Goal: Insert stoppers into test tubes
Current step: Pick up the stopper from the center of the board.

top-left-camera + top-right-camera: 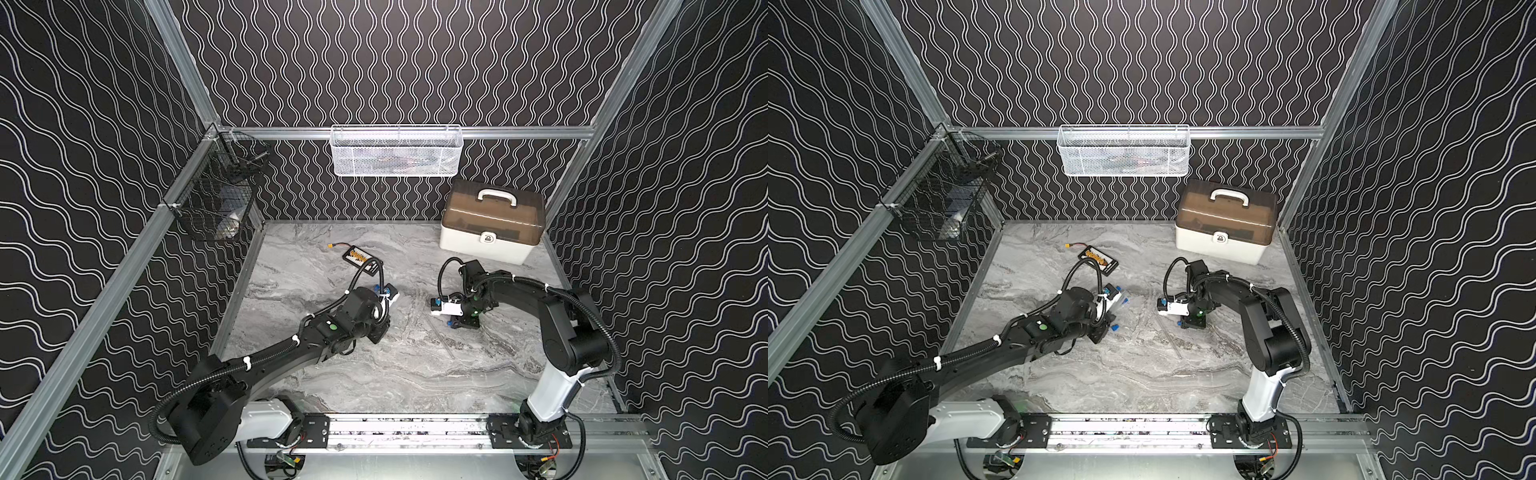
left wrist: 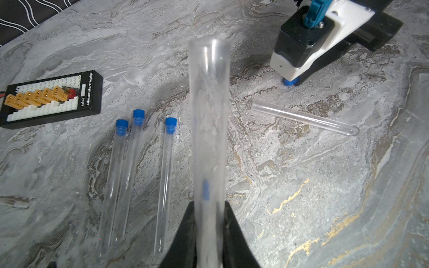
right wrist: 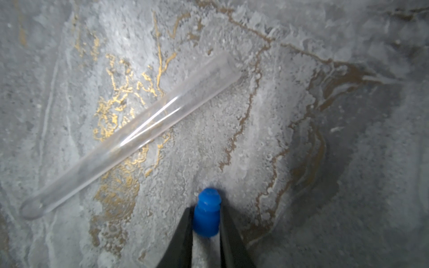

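Clamping a tube [image 2: 209, 116] in our left fingers [image 2: 183, 243], we risk the stopper [image 3: 206, 215] popping from a shallow tip pinch once our right fingers [image 3: 232, 241] close.

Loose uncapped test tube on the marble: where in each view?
In a top view: uncapped tube, faint, mid-table.
In a top view: same, faint.
Left wrist: tube lying flat near the stopper.
Right wrist: tube diagonal, beyond that stopper.
Landmark: right gripper, close by in all four.

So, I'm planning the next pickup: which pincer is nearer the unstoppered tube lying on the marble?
Right. The right pincer, still open around a blue stopper, is just beside the lying tube; the left pincer, gripping a second tube, is farther off.
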